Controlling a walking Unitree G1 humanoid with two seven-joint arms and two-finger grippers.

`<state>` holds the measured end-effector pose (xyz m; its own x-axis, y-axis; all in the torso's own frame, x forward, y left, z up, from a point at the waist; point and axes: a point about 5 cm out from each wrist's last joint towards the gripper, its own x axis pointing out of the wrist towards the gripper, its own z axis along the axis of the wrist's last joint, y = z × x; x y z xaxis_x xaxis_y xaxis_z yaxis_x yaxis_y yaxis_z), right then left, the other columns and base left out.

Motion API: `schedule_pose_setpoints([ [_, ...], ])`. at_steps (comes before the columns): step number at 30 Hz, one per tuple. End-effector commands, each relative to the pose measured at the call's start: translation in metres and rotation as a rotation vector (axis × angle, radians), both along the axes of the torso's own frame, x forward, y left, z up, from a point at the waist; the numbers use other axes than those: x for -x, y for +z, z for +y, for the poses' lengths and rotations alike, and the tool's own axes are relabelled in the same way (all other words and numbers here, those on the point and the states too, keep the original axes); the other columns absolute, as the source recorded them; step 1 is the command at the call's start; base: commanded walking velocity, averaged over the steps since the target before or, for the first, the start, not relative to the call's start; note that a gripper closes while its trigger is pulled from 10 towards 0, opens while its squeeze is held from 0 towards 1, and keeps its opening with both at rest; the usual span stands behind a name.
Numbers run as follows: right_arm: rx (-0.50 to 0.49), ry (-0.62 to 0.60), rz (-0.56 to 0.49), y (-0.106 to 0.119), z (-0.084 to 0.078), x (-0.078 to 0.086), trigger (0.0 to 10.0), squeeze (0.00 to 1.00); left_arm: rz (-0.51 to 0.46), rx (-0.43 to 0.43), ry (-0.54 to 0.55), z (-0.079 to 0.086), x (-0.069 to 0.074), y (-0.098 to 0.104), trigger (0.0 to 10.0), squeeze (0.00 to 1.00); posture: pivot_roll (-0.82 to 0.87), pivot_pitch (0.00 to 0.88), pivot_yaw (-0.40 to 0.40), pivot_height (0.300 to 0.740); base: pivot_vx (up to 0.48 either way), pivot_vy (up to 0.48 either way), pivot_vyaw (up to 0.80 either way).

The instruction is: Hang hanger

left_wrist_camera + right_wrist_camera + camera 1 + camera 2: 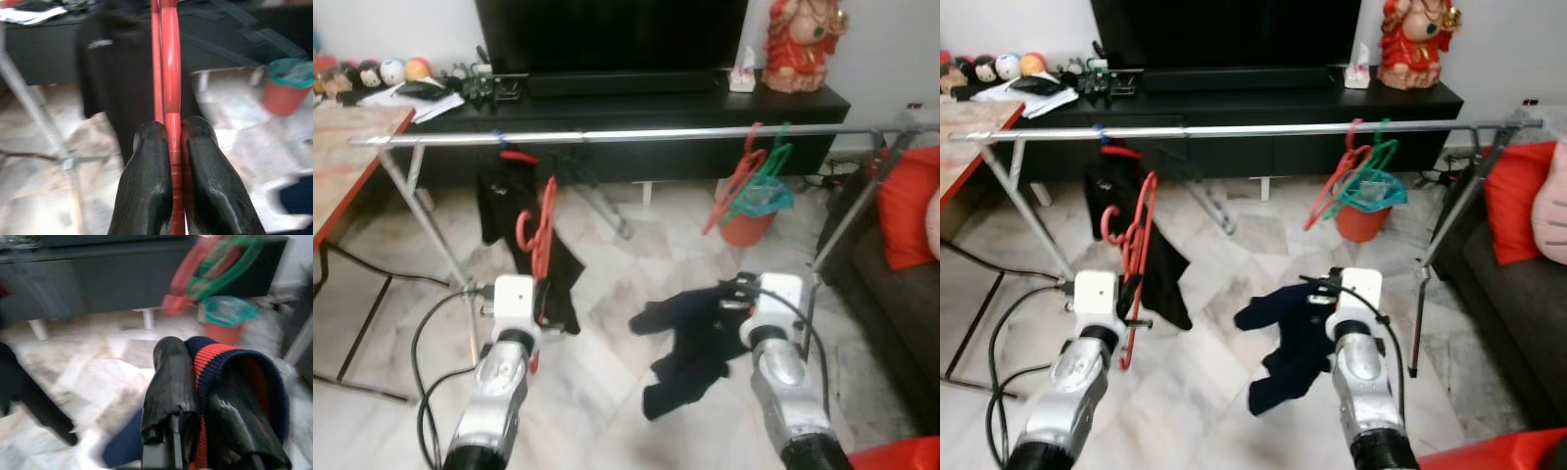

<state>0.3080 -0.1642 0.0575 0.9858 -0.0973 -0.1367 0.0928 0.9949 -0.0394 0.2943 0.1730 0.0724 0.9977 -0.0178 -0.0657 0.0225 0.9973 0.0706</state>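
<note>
The left gripper point(172, 147) pinches a red hanger point(540, 235) between its two black fingers point(146, 186), the jaws pressed tight against the plastic on either side. The hanger stands nearly upright above the left arm, its long axis running up and away from the wrist, with the curved hook point(523, 227) at the upper end bending over toward the robot's left. It is held below and in front of the silver clothes rail point(636, 133), apart from it. Just behind the hanger a black garment point(1111, 211) hangs from the rail on a blue hanger. The right gripper point(203, 391) is clamped on a dark navy garment point(697, 338), its fingers closed over a ribbed navy and red band of the cloth; the rest of the cloth droops below the right wrist above the marble floor point(607, 392). Farther along the rail, toward the robot's right, a red and a green hanger point(754, 176) hang together over an orange bin point(749, 223). A black TV console point(636, 108) stands behind the rail.
</note>
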Motion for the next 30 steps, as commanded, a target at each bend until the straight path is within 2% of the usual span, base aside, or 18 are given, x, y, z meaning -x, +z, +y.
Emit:
schedule_pose_setpoints([
  [1,0.037,-0.023,-0.012,0.007,-0.007,-0.004,10.0,0.0,-0.006,0.013,-0.027,-0.006,-0.001,0.002,10.0,0.0,-0.05,0.0,0.014,0.74,0.0,0.0,0.0],
  [8,0.049,-0.064,0.022,0.01,-0.01,-0.008,10.0,0.0,-0.003,0.012,-0.054,-0.008,0.0,0.002,10.0,0.0,-0.05,0.0,0.017,0.74,0.0,0.0,0.0],
  [15,0.101,-0.047,0.067,0.01,-0.011,-0.01,10.0,0.0,0.002,0.014,-0.076,-0.01,-0.001,0.002,10.0,0.0,-0.05,0.0,0.018,0.74,0.0,0.0,0.0],
  [19,0.227,0.057,0.109,0.008,-0.008,-0.009,10.0,0.0,0.012,0.008,-0.084,-0.008,-0.001,0.001,10.0,0.0,-0.05,0.0,0.019,0.74,0.0,0.0,0.0],
  [23,0.26,0.062,0.135,0.008,-0.009,-0.008,10.0,0.0,0.021,0.001,-0.088,-0.007,0.0,0.0,10.0,0.0,-0.05,0.0,0.021,0.74,0.0,0.0,0.0],
  [27,0.196,-0.01,0.144,0.011,-0.013,-0.011,10.0,0.0,0.045,-0.004,-0.113,-0.009,0.001,-0.003,10.0,0.0,-0.05,0.0,0.021,0.74,0.0,0.0,0.0],
  [28,0.115,-0.08,0.149,0.013,-0.016,-0.013,10.0,0.0,0.075,-0.018,-0.158,-0.011,0.002,-0.006,10.0,0.0,-0.05,0.0,0.022,0.74,0.0,0.0,0.0],
  [29,0.086,-0.106,0.152,0.014,-0.017,-0.014,10.0,0.0,0.086,-0.028,-0.176,-0.012,0.002,-0.008,10.0,0.0,-0.05,0.0,0.022,0.74,0.0,0.0,0.0],
  [30,0.014,-0.17,0.15,0.017,-0.021,-0.016,10.0,0.0,0.122,-0.071,-0.222,-0.013,0.004,-0.012,10.0,0.0,-0.05,0.0,0.022,0.74,0.0,0.0,0.0],
])
